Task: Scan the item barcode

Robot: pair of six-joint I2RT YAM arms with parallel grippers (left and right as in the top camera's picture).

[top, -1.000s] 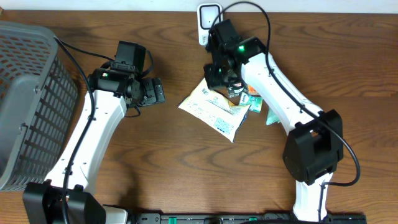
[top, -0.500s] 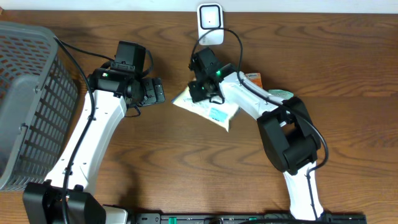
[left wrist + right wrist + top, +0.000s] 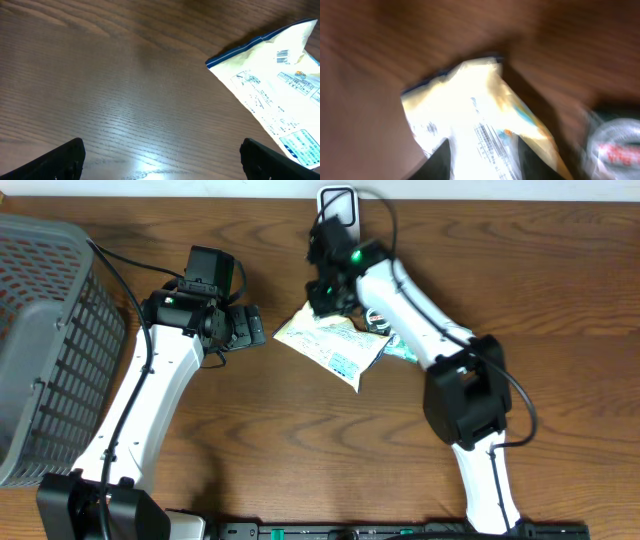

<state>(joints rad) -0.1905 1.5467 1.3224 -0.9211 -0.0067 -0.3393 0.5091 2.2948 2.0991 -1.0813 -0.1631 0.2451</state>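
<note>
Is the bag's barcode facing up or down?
Up: the barcode shows on the top face of the bag, near its blue-edged end.

Dark brown wood-grain table; soft glare on surface; grey mesh basket left.

Count on bench:
- cream pouch: 1, centre
- grey basket: 1, left edge
- white scanner: 1, top centre
- teal packets: 2, partly hidden
- round-lidded item: 1, blurred
- arms: 2, namely left arm and right arm

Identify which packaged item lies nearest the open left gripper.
The pale yellow flat plastic pouch with a blue edge; the teal packets lie farther right, beyond it.
</note>
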